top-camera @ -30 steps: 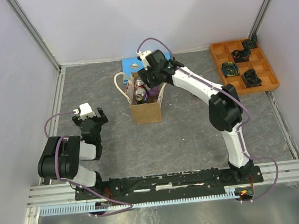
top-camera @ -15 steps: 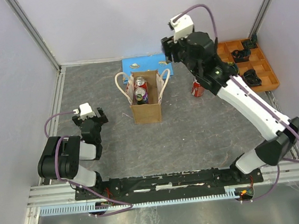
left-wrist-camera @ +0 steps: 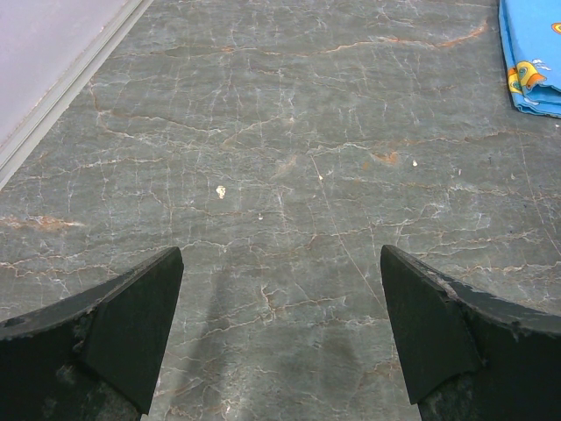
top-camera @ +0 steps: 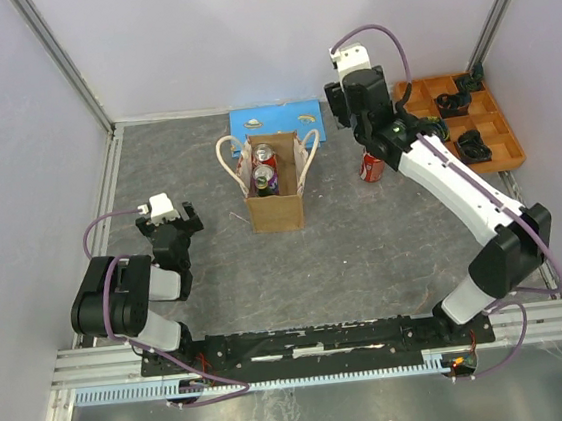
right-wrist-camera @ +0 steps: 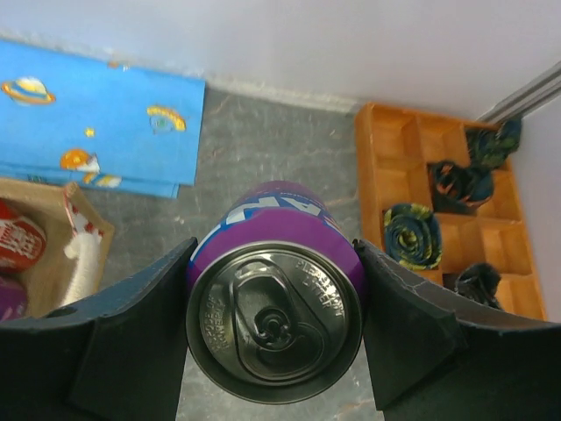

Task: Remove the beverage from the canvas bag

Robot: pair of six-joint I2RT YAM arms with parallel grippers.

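While the left fingers [left-wrist-camera: 114, 324] stand wide apart over bare desk [left-wrist-camera: 280, 132] with nothing between them, the right fingers [right-wrist-camera: 114, 351] are clamped on the sides of the purple beverage can [right-wrist-camera: 273, 307]. Can tipped well over, tab end towards the wrist camera, held in the air outside the canvas bag [top-camera: 276, 209], to the bag's right, between blue board [right-wrist-camera: 96, 123] and orange tray [right-wrist-camera: 366, 193]. Bag upright; a red can [top-camera: 266, 155] and a smaller-looking purple can [top-camera: 265, 180] inside. Second red can [top-camera: 371, 167] stands on desk right of bag.
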